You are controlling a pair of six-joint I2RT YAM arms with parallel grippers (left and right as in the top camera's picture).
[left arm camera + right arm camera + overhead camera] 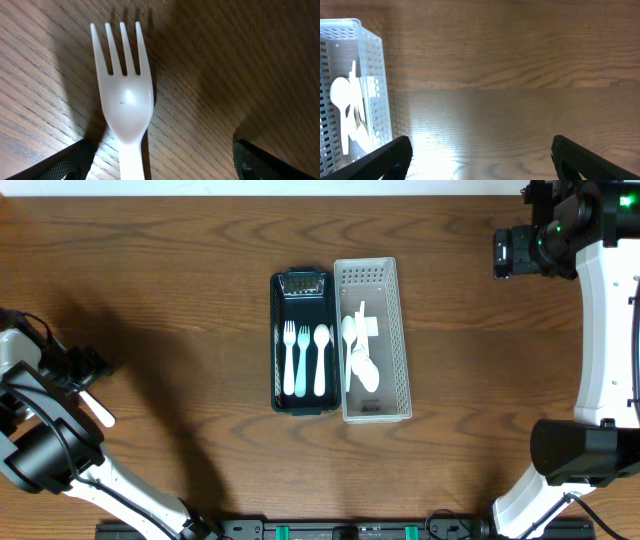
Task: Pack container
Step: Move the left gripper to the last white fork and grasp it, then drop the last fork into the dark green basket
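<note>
L fingers (65,162) & R fingers (380,160) wide; fork (125,100) flat on counter (225,75) btw L pair, I may skid it closing

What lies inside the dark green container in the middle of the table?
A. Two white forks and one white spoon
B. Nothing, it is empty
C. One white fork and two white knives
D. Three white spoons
A: the overhead view shows the dark green container holding two white forks side by side and one white spoon beside them.
</note>
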